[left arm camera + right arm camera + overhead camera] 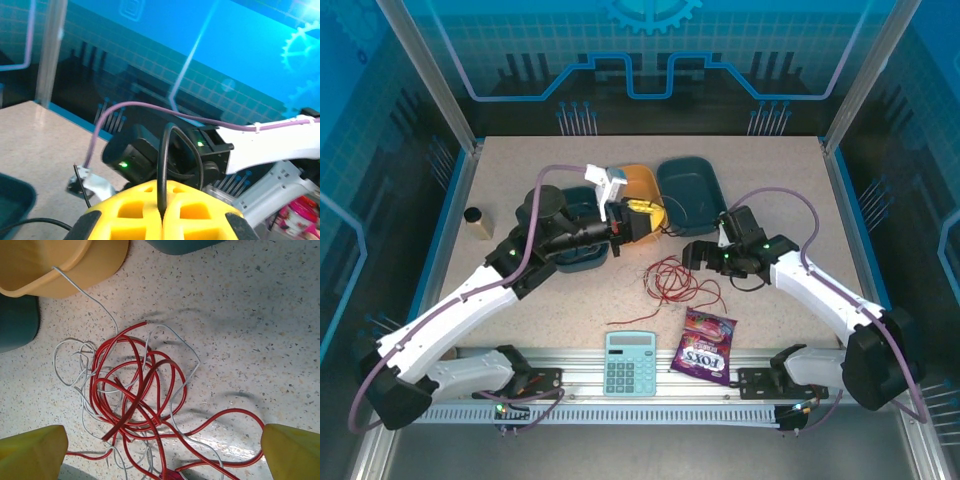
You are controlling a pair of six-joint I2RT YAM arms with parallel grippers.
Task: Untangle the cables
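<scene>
Near the middle of the speckled worktop point(560, 310), just beyond the calculator point(630, 362) and the purple sweet bag point(705, 345): a loose heap of red cable point(132, 402), looped over itself many times. Threaded through those loops, the white cable point(80, 286), thinner, with one strand running up and away to the rim of the yellow bin point(75, 265). Both flat on the surface, tangled together. Directly above that heap, the right tool point(162, 450), released, its yellow fingers point(32, 452) spread wide at either side of the wrist view and touching neither wire. From overhead, right tool low over the far right edge of the red heap. Farther left, the left tool point(645, 217) high above the yellow bin, with a teal bin point(690, 190) just beyond to the right and another under the forearm. Clenched, by its wrist view: yellow fingers pressed together with the black cable point(162, 165) pinched in the seam between them, rising straight up, then arching over to the right in a narrow loop. Second stretch of black wire low at the left of that view, trailing off beside a teal bin corner; whether joined to the held piece, cannot tell. Off at the left side of the worktop, well apart from the cables, a small tan block point(475, 222) with a dark top.
</scene>
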